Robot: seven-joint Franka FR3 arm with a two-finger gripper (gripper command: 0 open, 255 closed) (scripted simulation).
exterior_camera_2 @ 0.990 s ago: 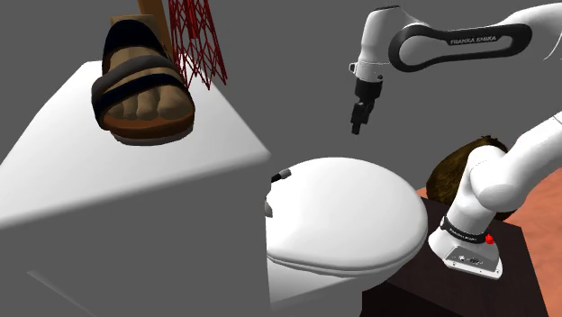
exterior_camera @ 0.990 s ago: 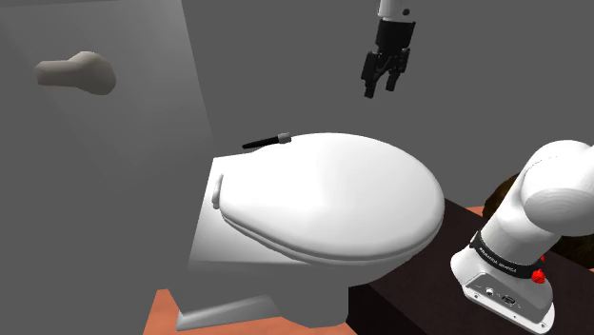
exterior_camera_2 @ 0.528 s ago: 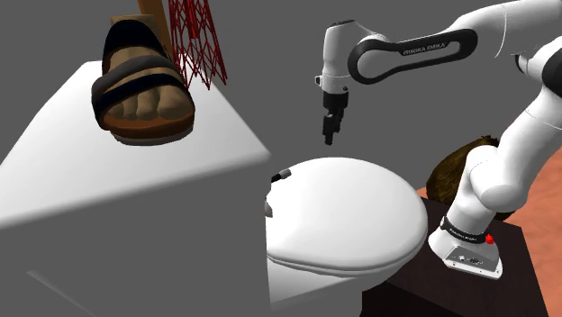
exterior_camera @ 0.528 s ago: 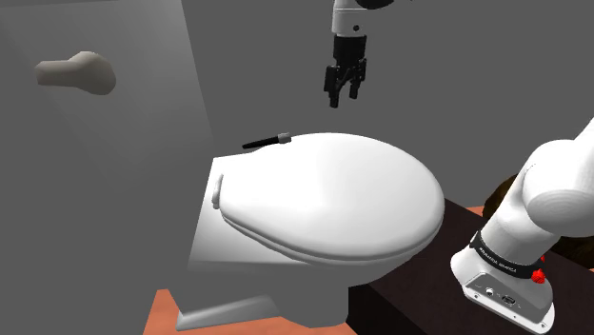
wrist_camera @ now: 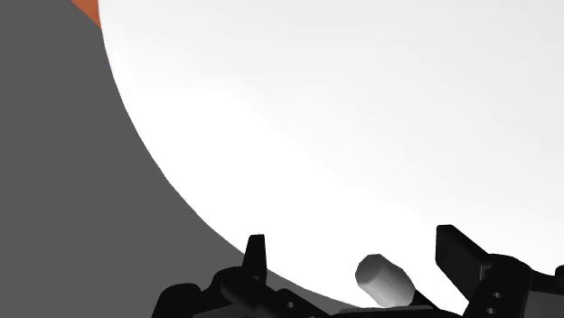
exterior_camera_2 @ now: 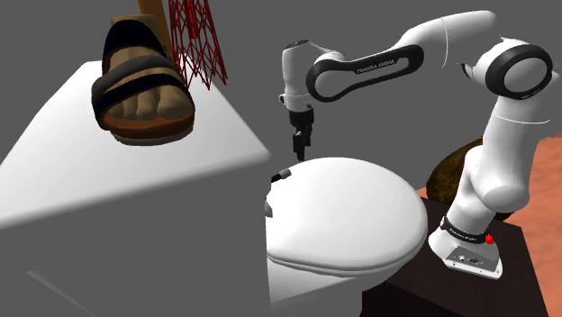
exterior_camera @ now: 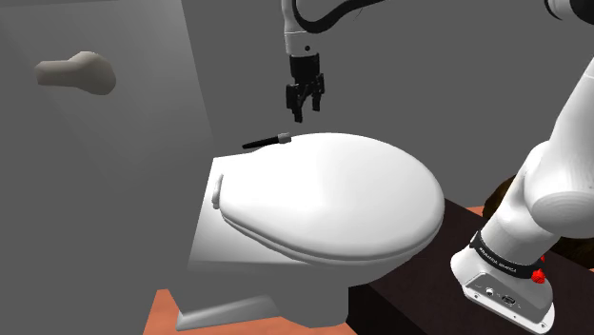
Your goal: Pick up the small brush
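Approach step: jaws apart above small brush (exterior_camera: 267, 141) at rear edge of toilet lid (exterior_camera: 333, 200). Next, likely: descend, then close.

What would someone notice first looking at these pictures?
The big white toilet lid dominates the middle. Just above its back edge the open black pincer hangs over a small dark brush. In the second exterior view, a brown sandal sits on a white block at upper left.
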